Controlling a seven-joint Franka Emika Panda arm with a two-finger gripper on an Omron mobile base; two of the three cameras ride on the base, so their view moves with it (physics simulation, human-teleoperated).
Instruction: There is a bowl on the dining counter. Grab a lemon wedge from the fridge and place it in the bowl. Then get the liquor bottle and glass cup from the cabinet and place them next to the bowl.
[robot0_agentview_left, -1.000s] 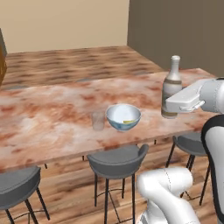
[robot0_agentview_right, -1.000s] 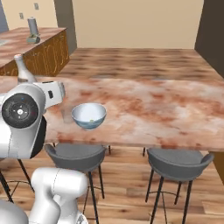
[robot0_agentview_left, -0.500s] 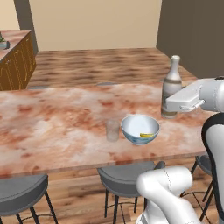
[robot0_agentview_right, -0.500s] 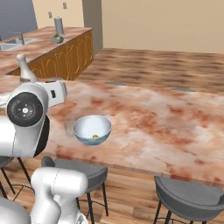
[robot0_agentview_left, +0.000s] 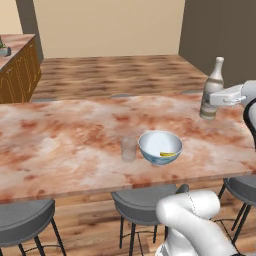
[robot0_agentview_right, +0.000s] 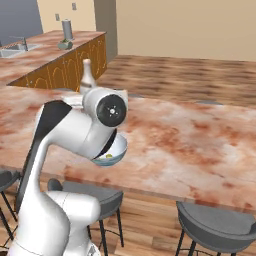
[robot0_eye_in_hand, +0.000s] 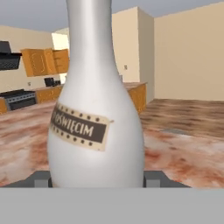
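Observation:
My gripper (robot0_agentview_left: 214, 100) is shut on the liquor bottle (robot0_agentview_left: 212, 89), a pale upright bottle with a brown label, held over the right part of the dining counter (robot0_agentview_left: 60, 145). In the hand view the bottle (robot0_eye_in_hand: 96, 113) stands close between my two fingertips (robot0_eye_in_hand: 41, 179). The white bowl (robot0_agentview_left: 160, 146) sits near the counter's front edge with a yellow lemon wedge (robot0_agentview_left: 167, 154) inside. Just left of the bowl stands a clear glass cup (robot0_agentview_left: 128, 149). In the right base view my arm hides part of the bowl (robot0_agentview_right: 116, 150), and the bottle's neck (robot0_agentview_right: 87, 75) rises behind the arm.
Grey stools (robot0_agentview_left: 142, 205) stand under the counter's front edge. A wooden kitchen counter (robot0_agentview_right: 55, 55) with a sink lies far off on the left. Bare counter surface stretches right of the bowl (robot0_agentview_right: 190, 145).
The base has driven, so both base views have shifted and the bowl and cup sit differently in the picture. The bottle stays in my gripper, unchanged.

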